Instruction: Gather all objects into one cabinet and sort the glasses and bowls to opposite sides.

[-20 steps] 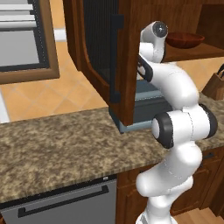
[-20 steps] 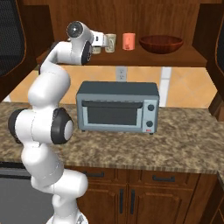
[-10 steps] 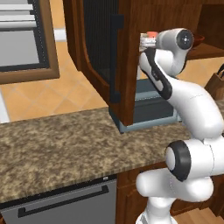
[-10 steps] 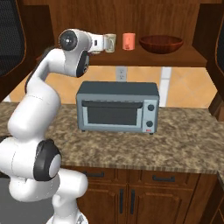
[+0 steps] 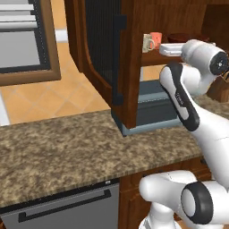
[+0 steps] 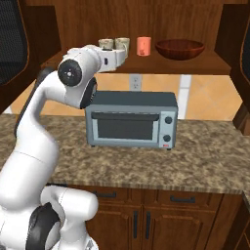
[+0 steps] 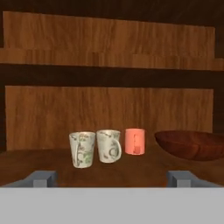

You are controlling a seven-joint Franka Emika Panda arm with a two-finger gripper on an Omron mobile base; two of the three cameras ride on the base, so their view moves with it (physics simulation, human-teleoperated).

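Hand view, centre: two cream handled mugs (image 7: pixel 95 148), salmon-pink tumbler (image 7: pixel 134 141) grouped left; dark reddish-brown bowl (image 7: pixel 190 145) right, sorted apart. Fingers (image 7: pixel 115 178) spread wide, holding nothing.

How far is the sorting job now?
Done, it seems: two cream handled mugs and the salmon-pink tumbler stand left on the dark wood cabinet floor, the wide red-brown bowl right. The gripper is open, holding nothing. Nothing visible remains to move.
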